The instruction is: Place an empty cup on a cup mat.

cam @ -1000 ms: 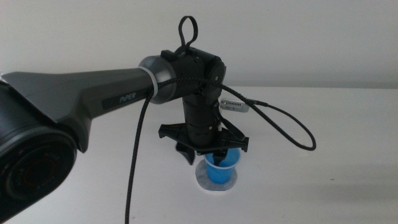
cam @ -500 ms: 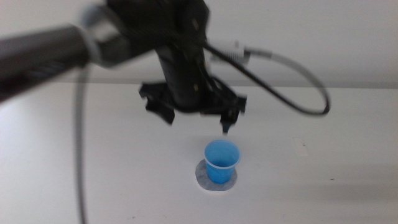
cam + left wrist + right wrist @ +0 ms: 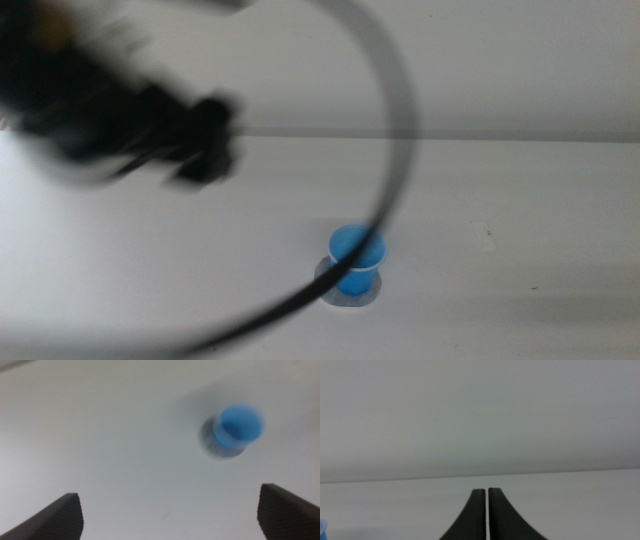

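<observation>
One small bright blue cup (image 3: 356, 262) stands upright on the round grey cup mat (image 3: 349, 293), whose edge shows all around the cup's base. Both sit on a white bench (image 3: 520, 240), a little right of centre in the middle view. From the left wrist view the cup (image 3: 239, 427) is seen from above, open and with nothing visible inside, the mat (image 3: 212, 445) a blurred grey ring beneath it. A dark cable (image 3: 392, 170) arcs in front of the cup in the middle view. The left pincer (image 3: 205, 140) is a blurred dark shape up at the left, well apart from the cup; its jaws are spread wide and hold nothing. The right pincer (image 3: 486, 510) is out of the middle view, clenched with jaws nearly touching, empty, pointing across the bench toward a pale wall (image 3: 480, 415).
</observation>
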`<control>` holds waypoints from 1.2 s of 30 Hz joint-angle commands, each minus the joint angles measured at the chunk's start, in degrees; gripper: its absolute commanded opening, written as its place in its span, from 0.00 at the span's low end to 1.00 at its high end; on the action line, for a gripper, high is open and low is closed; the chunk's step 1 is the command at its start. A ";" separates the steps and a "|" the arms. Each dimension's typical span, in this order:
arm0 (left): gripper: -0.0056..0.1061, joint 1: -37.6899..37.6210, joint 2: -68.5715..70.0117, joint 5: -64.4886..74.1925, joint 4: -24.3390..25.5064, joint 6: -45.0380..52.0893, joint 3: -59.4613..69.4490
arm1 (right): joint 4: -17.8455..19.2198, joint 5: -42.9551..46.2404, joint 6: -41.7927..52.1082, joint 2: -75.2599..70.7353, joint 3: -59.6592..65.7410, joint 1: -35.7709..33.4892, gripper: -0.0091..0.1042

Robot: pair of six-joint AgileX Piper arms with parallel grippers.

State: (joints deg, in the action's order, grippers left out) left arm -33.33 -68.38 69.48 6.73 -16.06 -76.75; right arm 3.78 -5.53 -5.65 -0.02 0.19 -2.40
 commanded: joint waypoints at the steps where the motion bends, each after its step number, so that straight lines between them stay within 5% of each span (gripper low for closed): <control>1: 0.89 4.10 8.23 -3.92 -0.63 1.11 9.65 | 0.57 0.32 0.06 -2.07 1.99 -0.41 0.07; 8: 0.89 22.42 30.82 -43.92 -11.84 23.73 41.14 | 0.57 0.32 0.06 -2.07 1.99 -0.39 0.07; 14: 0.89 30.44 44.18 -63.42 -15.46 26.52 58.50 | 0.57 0.32 0.06 -2.07 1.99 -0.39 0.07; 23: 0.89 32.19 54.46 -69.48 -15.13 25.80 69.33 | 0.57 0.32 0.06 -2.07 1.99 -0.39 0.07; 29: 0.89 32.26 66.93 -67.86 -8.66 16.06 76.39 | 0.57 0.32 0.06 -2.07 1.99 -0.39 0.07; 36: 0.89 32.26 70.47 -61.15 -7.66 10.40 78.86 | 0.57 0.32 0.06 -2.07 1.99 -0.39 0.07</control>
State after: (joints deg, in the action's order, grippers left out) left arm -1.17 -0.29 6.59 -1.18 -4.24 -0.21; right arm 3.78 -5.53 -5.65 -0.02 0.19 -2.65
